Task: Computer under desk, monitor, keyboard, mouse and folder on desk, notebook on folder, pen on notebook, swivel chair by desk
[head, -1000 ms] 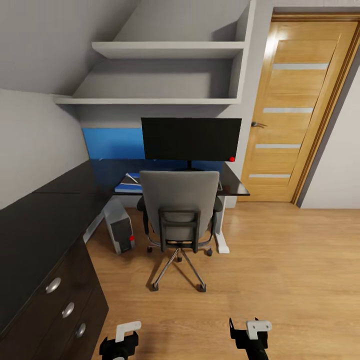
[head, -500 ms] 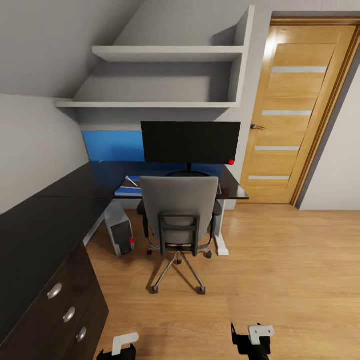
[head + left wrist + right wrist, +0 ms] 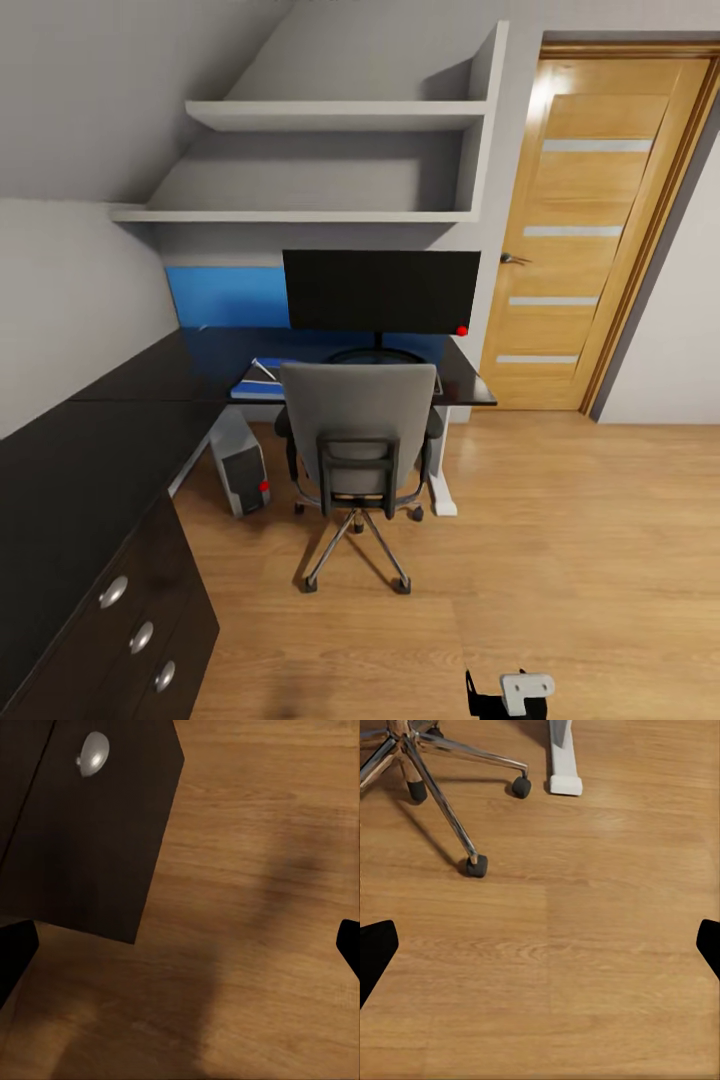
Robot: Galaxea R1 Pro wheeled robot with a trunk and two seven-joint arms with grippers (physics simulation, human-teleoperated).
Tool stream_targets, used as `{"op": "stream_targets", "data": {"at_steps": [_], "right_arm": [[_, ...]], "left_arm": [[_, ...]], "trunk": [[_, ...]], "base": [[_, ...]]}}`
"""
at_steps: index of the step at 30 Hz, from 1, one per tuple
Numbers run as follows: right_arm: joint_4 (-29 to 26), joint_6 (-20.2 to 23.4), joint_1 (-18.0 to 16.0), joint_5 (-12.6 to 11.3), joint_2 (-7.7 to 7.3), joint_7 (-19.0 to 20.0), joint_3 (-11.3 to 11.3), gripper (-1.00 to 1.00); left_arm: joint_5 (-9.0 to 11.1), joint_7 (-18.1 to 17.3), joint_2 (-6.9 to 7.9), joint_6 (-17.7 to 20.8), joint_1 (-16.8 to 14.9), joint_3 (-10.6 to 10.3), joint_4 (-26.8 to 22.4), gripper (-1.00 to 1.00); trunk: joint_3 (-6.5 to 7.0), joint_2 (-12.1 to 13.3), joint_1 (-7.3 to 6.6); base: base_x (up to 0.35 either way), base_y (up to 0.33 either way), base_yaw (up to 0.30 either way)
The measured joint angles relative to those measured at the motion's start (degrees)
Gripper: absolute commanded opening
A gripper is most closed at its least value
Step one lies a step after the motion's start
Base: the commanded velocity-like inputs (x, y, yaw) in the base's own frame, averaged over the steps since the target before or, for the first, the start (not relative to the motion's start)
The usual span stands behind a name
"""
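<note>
As everything in the head view sits lower than a second ago, the head is tilting up or rising; both empty tools, left tool (image 3: 180, 952) and right tool (image 3: 540, 952), stand apart. The swivel chair (image 3: 358, 425) sits tucked at the counter (image 3: 120, 440), the folder (image 3: 258, 385) on the counter beside the chair, so the layout appears nearly complete.

The swivel chair (image 3: 358, 430) blocks the desk (image 3: 200, 365) front; open floor (image 3: 560, 540) lies beside it, seemingly passable.

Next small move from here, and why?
Probably hold position and verify: the swivel chair sits tucked at the desk, monitor on top, computer beneath, and the folder with a pen lies on the desk. Keyboard and mouse are hidden behind the chair back. Both pincers are open over bare floor.
</note>
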Motion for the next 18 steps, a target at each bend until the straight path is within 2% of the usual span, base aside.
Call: {"op": "stream_targets", "data": {"at_steps": [5, 18], "right_arm": [[0.0, 0.0, 0.1, 0.0, 0.05, 0.1, 0.0, 1.00], [0.0, 0.0, 0.1, 0.0, 0.03, 0.1, 0.0, 1.00]], "left_arm": [[0.0, -0.4, 0.17, -1.3, 0.5, -0.1, 0.0, 1.00], [0.0, -0.5, 0.22, -1.7, 0.7, -0.1, 0.0, 1.00]], "trunk": [[0.90, 2.0, -1.10], [3.23, 7.2, -3.95]], "base": [[0.000, 0.000, 0.000], [0.000, 0.000, 0.000]]}}
